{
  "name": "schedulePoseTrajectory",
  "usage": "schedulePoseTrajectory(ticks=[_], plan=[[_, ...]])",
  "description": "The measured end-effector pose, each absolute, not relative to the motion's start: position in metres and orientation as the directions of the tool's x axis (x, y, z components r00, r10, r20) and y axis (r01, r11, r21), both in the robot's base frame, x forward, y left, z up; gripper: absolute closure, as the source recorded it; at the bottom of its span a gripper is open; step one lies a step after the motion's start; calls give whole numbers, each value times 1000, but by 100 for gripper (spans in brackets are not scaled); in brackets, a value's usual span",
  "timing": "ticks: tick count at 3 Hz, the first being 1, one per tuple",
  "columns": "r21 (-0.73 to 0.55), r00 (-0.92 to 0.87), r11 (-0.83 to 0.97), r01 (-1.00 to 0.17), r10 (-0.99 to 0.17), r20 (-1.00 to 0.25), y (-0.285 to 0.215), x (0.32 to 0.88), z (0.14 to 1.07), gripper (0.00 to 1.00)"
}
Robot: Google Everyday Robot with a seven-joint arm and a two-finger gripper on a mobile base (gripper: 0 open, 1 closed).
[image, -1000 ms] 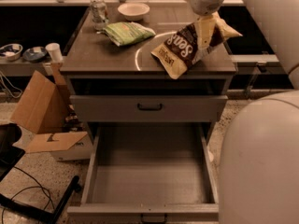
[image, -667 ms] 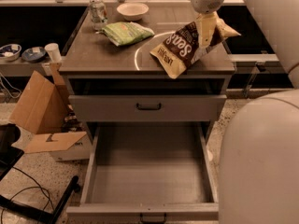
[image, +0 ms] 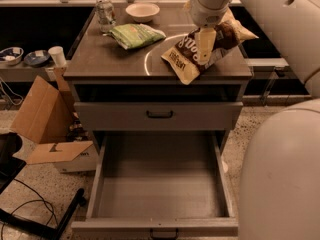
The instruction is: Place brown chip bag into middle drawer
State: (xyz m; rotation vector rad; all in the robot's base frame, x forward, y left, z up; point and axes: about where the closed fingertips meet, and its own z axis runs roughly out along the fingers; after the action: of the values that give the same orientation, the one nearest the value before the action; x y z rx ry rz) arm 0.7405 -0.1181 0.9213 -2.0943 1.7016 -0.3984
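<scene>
The brown chip bag (image: 187,59), dark brown with cream ends and white lettering, is tilted at the front right of the cabinet top (image: 100,64). Its lower corner hangs over the front edge. My gripper (image: 205,46) reaches down from the white arm and is open around the bag's middle. The middle drawer (image: 160,189) is pulled fully out below, a deep grey box with a bare floor and a small dark handle (image: 163,232) at its front. The gripper and bag are above and behind the drawer.
A green chip bag (image: 135,35), a white bowl (image: 142,11) and a can (image: 105,15) sit on the cabinet top. A closed drawer front with a black handle (image: 160,114) lies above the open drawer. A cardboard box (image: 45,121) stands on the left. My white body (image: 280,179) fills the lower right.
The gripper's finger has shifted slightly down and left over the bag. The bag stays on the cabinet top at almost the same spot. The drawer has not moved.
</scene>
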Motion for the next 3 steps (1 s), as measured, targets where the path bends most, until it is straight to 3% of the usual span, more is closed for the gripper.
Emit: schedulePoseTrajectory(ticks=[1, 3], plan=[[-475, 209, -166, -864, -977, -38, -117, 740, 917, 18], [-475, 209, -166, -864, -977, -38, -117, 740, 917, 64]])
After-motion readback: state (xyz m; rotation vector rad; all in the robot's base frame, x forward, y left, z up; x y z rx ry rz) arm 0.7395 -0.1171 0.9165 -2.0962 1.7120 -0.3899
